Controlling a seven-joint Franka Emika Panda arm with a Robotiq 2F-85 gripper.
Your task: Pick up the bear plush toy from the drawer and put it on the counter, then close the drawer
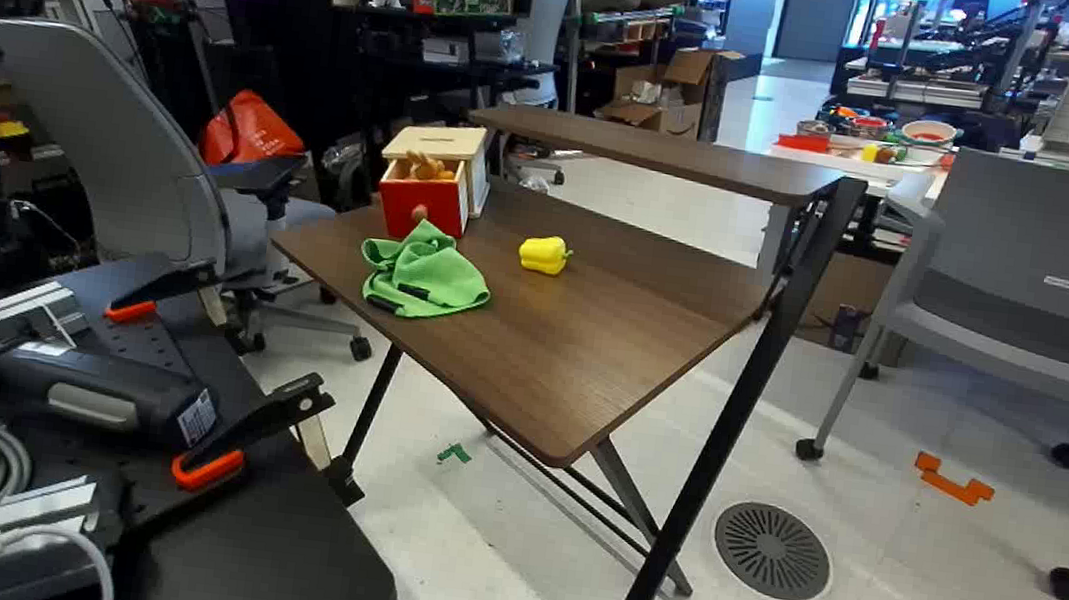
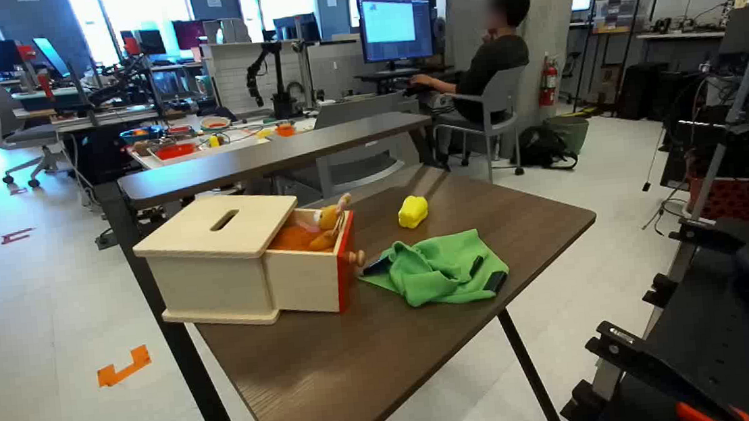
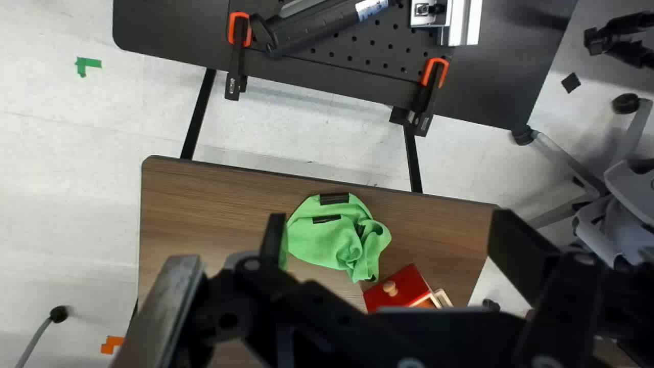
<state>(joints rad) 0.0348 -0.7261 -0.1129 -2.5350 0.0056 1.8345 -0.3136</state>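
Observation:
The bear plush toy is orange-brown and sits in the open drawer, its head and limbs above the rim, in both exterior views (image 1: 427,167) (image 2: 328,220). The drawer has a red front with a wooden knob (image 1: 422,209) (image 2: 346,260) and is pulled out of a pale wooden box (image 2: 211,279). The box stands on the brown tabletop (image 1: 567,364). In the wrist view my gripper (image 3: 390,230) is open and empty, well above the table. The drawer front (image 3: 396,290) shows between its fingers; the gripper body hides most of the box and plush. The exterior views do not show the gripper.
A crumpled green cloth (image 1: 427,273) (image 3: 332,235) lies in front of the drawer. A yellow pepper toy (image 1: 545,254) (image 2: 413,212) lies beyond it. A raised shelf (image 2: 275,155) runs along one table side. A black equipment table with clamps (image 3: 332,66) stands across a floor gap.

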